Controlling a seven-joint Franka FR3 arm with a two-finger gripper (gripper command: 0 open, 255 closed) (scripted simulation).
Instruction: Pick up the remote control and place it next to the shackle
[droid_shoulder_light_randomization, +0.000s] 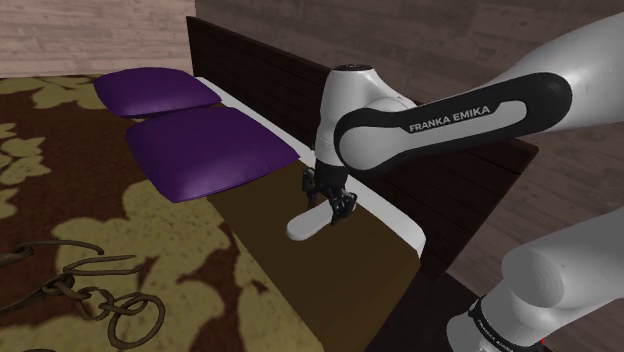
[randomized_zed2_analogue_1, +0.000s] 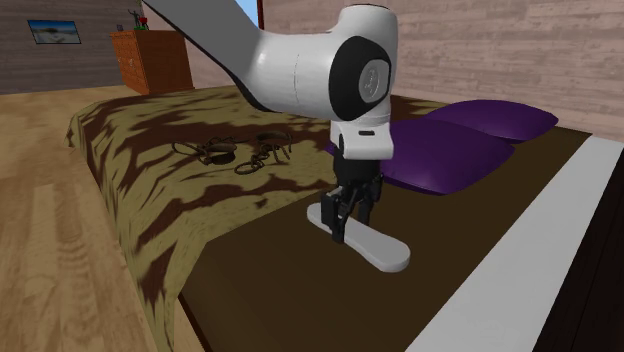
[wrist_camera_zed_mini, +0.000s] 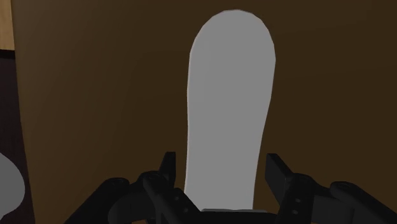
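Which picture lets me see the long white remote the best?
The wrist view: the long, flat, pale grey remote control looks big and nearly whole, just ahead of the black tool. The second exterior view shows it on the brown bedcover, its middle under the tool. The shoulder view shows one pale end.

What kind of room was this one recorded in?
Probably a bedroom: a bed with a brown patterned cover, two purple pillows beside a dark headboard, and a wooden dresser at the far wall.
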